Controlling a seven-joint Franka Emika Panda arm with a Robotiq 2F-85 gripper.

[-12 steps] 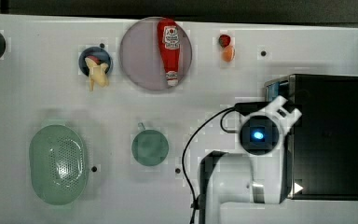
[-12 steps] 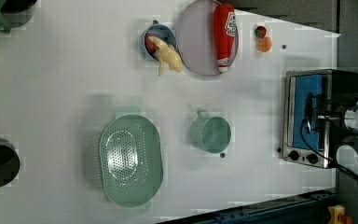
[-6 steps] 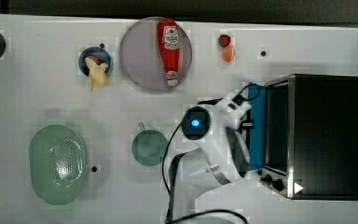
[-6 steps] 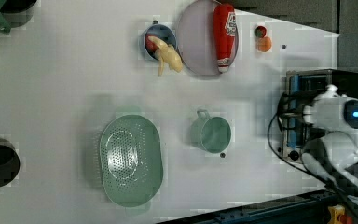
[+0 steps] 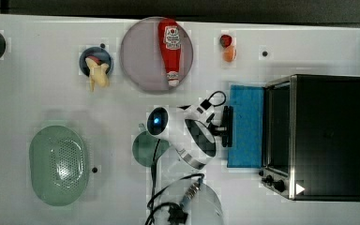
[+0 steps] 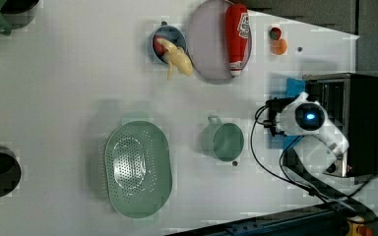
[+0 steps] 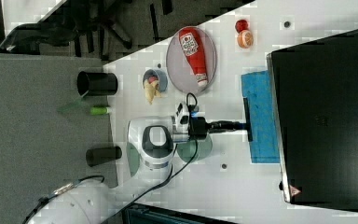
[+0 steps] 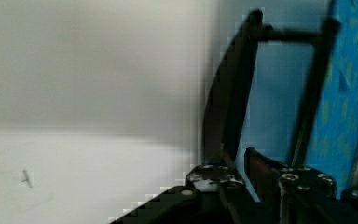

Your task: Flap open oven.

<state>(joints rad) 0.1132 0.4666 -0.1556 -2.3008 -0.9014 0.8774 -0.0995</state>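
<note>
The oven is a black box with a silver front frame at the top view's right; its knobs sit at the lower end. Its blue-tinted door lies folded down flat on the table, leaving the cavity open. My gripper is at the door's outer edge, shut on the black bar handle. The right view shows the gripper reaching down at a slant to the handle and the blue door. In the wrist view the fingers straddle the bar.
A green mug stands right under my arm. A green colander is at the top view's lower left. A plate holds a ketchup bottle; a bowl with a banana and two small fruits are near it.
The door has swung down from upright to flat. My gripper has travelled toward the top view's left with the handle in it, away from the oven's front.
</note>
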